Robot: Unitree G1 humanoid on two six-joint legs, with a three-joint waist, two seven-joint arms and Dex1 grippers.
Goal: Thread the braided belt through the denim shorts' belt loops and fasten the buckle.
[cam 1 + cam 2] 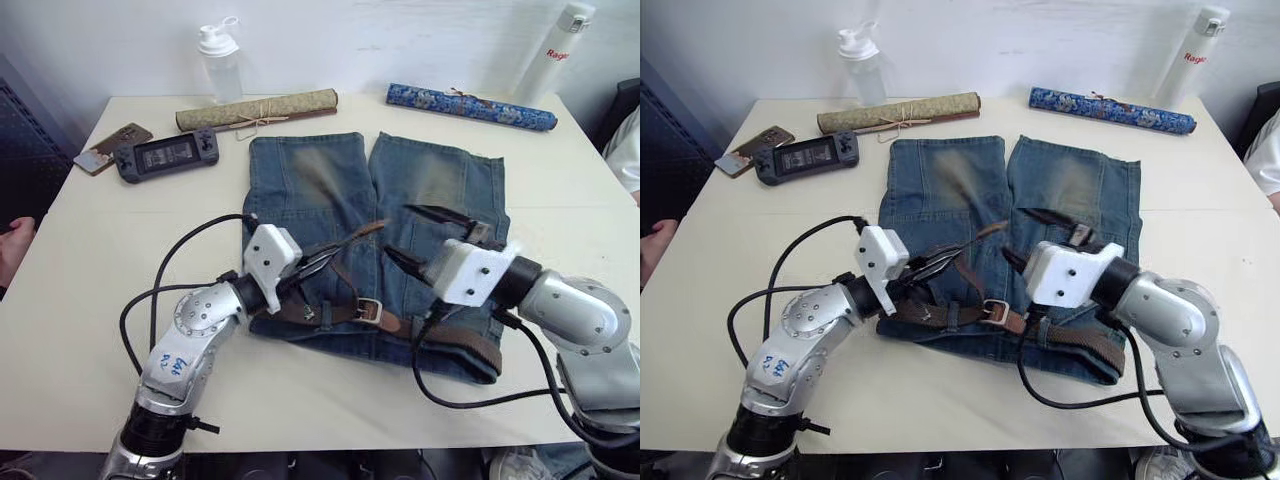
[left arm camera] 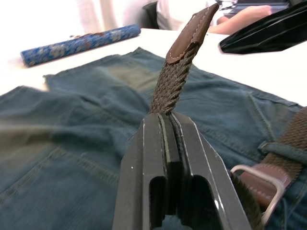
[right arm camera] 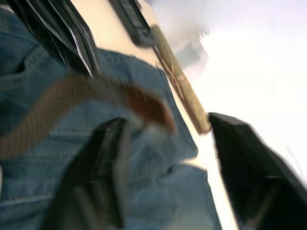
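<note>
Lay flat on the white table [image 1: 80,300]: faded blue denim shorts [image 1: 330,200], waistband nearest. Ran along that waistband: olive-brown braided belt [image 1: 1080,338], square silver buckle [image 1: 368,311] near its middle. Left gripper [image 1: 322,262] clenched on the strap just behind the tan leather tip [image 2: 194,31], tip lifted. Right gripper [image 1: 425,238] spread wide, apparently empty, above the right leg.

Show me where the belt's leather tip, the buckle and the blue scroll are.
leather tip [image 2: 195,32], left wrist view, on the brown leather end above the braid.
buckle [image 1: 369,311], left eye view, on the silver frame.
blue scroll [image 1: 470,106], left eye view, mid-length of the roll.
</note>
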